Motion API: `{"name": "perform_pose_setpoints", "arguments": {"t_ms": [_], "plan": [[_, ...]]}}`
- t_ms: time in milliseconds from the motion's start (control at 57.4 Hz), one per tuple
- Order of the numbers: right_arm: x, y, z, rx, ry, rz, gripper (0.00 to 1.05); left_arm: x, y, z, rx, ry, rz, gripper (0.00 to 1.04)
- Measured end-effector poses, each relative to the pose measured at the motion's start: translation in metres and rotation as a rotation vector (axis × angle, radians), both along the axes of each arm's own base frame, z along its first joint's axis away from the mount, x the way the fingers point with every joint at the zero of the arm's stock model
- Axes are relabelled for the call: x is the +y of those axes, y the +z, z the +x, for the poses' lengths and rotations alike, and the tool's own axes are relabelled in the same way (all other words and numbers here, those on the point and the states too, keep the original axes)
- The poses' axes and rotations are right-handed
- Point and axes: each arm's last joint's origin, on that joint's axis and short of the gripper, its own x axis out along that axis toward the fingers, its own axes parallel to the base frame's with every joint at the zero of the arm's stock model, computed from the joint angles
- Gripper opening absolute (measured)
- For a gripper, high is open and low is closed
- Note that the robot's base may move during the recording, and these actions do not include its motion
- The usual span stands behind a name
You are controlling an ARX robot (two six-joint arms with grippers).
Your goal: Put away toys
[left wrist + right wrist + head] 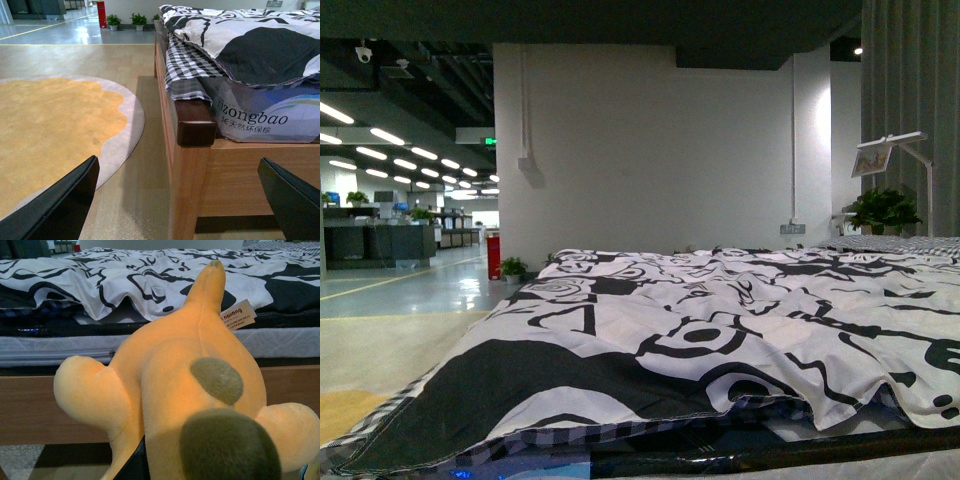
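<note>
The right claw (pixel 136 466), mostly hidden, looks clenched on the plush toy (pixel 190 390), held up in front of the bed (pixel 30 405). The left claw (pixel 178 161) gapes empty near the bed's corner. Bed and quilt (pixel 720 320) lie at twelve o'clock. The toy is lifted, I judge; storing it remains, and no container shows.

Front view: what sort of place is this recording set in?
Probably a bedroom mock-up inside an open-plan hall: a wooden bed under a black-and-white duvet, a round orange rug beside it, and ceiling strip lights over desks behind.
</note>
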Motion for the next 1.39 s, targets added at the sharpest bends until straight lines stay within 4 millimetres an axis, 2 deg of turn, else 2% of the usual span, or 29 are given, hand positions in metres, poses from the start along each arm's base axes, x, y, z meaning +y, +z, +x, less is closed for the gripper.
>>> {"name": "perform_pose_setpoints", "arguments": {"t_ms": [1394], "plan": [[0.0004, 0.0, 0.0, 0.0, 0.003, 0.0, 0.11, 0.0, 0.0, 0.0, 0.0, 0.0, 0.0, 0.99]]}}
